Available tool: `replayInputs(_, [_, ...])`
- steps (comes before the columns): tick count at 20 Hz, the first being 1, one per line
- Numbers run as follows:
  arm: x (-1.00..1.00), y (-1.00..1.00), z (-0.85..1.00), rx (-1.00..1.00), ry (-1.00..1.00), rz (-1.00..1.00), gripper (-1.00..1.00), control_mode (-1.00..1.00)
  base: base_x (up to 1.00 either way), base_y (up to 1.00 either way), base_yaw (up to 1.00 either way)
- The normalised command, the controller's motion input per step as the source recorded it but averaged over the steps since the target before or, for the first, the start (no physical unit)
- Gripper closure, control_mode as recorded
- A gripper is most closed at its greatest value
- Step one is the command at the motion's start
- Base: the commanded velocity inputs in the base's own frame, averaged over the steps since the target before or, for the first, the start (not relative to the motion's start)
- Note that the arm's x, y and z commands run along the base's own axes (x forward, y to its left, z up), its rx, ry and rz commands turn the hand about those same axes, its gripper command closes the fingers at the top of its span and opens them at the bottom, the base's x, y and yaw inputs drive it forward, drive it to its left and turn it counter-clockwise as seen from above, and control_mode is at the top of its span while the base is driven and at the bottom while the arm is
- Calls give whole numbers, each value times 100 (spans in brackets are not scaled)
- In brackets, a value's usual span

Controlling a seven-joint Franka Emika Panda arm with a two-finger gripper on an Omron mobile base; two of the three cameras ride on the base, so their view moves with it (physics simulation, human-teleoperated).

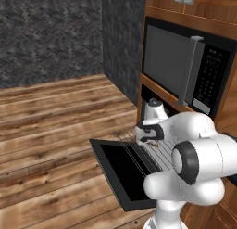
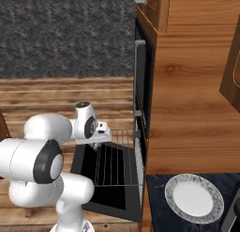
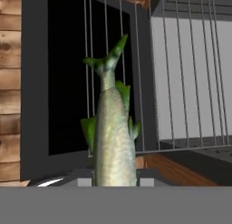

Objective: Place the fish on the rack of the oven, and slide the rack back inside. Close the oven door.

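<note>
Gripper [image 3: 115, 182] clamped on the fish [image 3: 113, 141], body rising straight out from between the jaws, forked green tail pointing away toward the open oven. Left of the fish in hand view: wood floor, then the oven door [image 3: 63, 82] dropped flat, dark glass face up. Behind and right of the fish: rack [image 3: 181, 82] pulled out, thin bars running past the tail and over the pale oven interior.

Left base view: door [image 1: 118, 172] lying open, rack [image 1: 155, 151] drawn out over it, gripper [image 1: 150, 141] just above the bars. Right base view: gripper [image 2: 96, 144] at the rack's [image 2: 115, 165] far left corner.

Step in hand, by judgement: carrying fish to the rack; placing not yet done. Next move calls for lowering onto the bars, letting go, clearing away before pushing the rack in. Door last.
</note>
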Motion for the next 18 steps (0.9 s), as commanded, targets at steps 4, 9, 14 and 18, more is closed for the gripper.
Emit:
replayInputs(4, [72, 0, -47, -2, 0, 0, 100, -100, 0, 0, 0])
replayInputs(9, [60, 0, -40, 0, 0, 0, 100, -100, 0, 0, 0])
replayInputs(14, [22, -1, -33, 0, 4, -4, 100, -100, 0, 0, 0])
replayInputs(18, [0, 0, -26, 0, 1, -18, 100, -100, 0, 0, 0])
